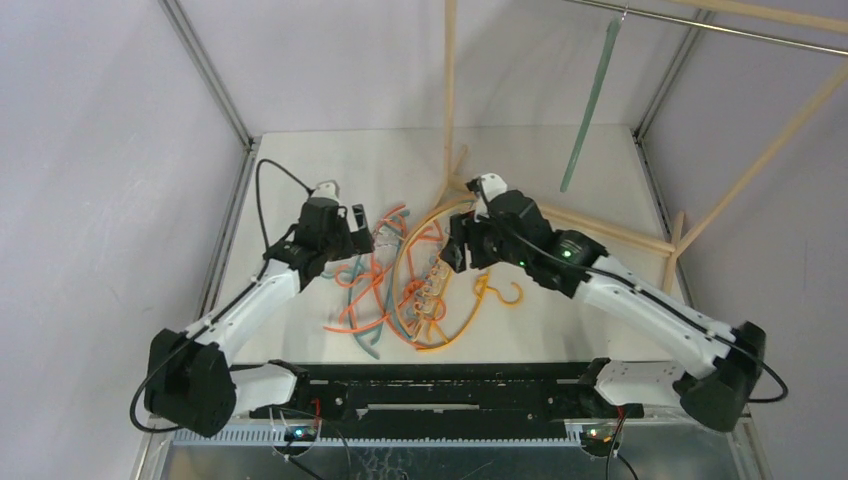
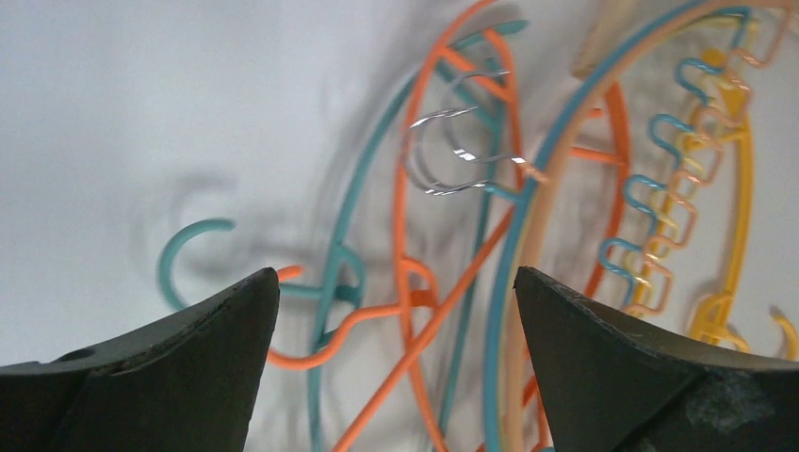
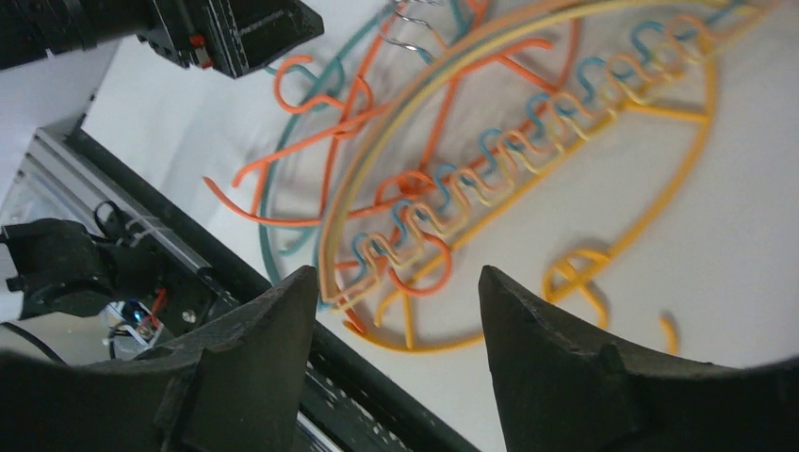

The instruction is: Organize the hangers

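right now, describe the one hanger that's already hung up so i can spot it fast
Find the metal rail crossing the top right corner of the overhead view, above the far side of the table. One pale teal hanger hangs from it, seen edge-on as a thin slanted strip. It alone is off the table; the rest lie in a tangled pile at mid-table.

Glossy plastic hangers [image 2: 516, 273] with shiny metal hooks [image 2: 441, 117] lie on a matt table [image 2: 141, 94].

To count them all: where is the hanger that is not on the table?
In the top view, upper right: the teal hanger hangs from the metal rail.
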Controlling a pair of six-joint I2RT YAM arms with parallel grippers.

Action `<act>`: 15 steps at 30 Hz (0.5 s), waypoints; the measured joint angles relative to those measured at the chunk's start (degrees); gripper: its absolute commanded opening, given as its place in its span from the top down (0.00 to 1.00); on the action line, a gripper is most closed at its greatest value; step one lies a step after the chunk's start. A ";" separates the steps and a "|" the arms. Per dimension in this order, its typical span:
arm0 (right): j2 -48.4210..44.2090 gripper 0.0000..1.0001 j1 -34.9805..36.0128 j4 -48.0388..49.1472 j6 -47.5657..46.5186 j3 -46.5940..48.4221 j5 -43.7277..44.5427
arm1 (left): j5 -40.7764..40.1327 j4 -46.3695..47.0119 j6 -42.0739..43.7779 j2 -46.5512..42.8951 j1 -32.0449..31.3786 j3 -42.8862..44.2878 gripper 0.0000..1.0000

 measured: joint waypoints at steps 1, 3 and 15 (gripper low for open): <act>1.75 0.30 0.02 1.81 0.52 0.00 -1.05 | 0.00 -0.28 -0.17 -1.03 1.09 -0.96 0.00; 5.16 0.31 0.17 5.03 1.27 0.07 -2.78 | 0.09 -1.11 -0.72 -3.30 3.19 -2.78 0.00; 31.45 0.42 3.30 12.70 6.91 8.87 -10.54 | 1.70 -4.68 -1.95 -11.96 11.08 -6.10 0.00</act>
